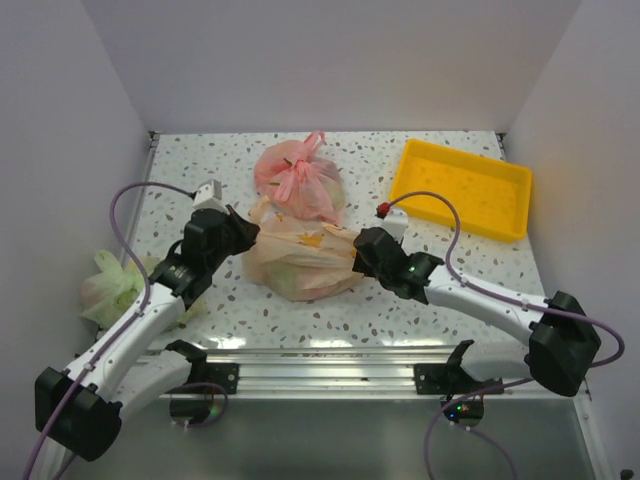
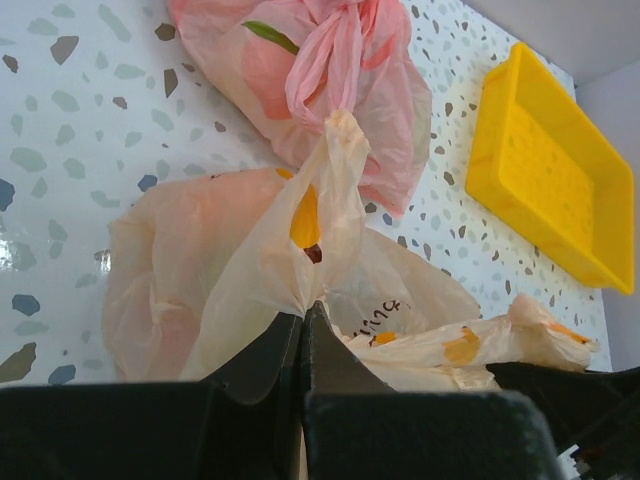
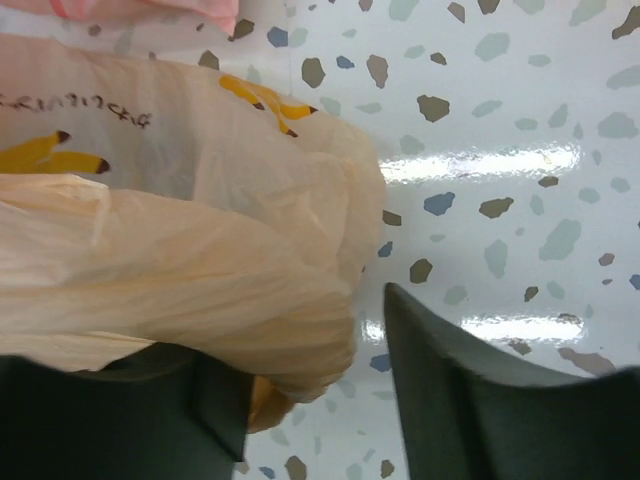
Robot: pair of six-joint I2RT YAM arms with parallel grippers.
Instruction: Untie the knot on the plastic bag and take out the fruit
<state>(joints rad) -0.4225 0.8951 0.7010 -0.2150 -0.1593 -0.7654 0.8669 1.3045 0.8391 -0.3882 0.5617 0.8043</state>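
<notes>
The peach-orange plastic bag (image 1: 300, 258) lies mid-table, with banana prints on its film. My left gripper (image 1: 248, 232) is at its left end, shut on a strip of the bag's film (image 2: 335, 190) that rises from the jaws (image 2: 303, 315). On the film I see an orange-yellow banana print with a dark tip. No tied knot shows on this bag. My right gripper (image 1: 362, 250) is at the bag's right end, open (image 3: 320, 400). A bulging fold of the bag (image 3: 200, 290) lies against its left finger (image 3: 120, 410), apart from the right finger (image 3: 470, 400).
A knotted pink bag (image 1: 298, 180) touches the peach bag's far side and also shows in the left wrist view (image 2: 330, 90). A yellow tray (image 1: 462, 188) stands at the back right. A pale green bag (image 1: 110, 285) lies at the left edge, beside the left arm.
</notes>
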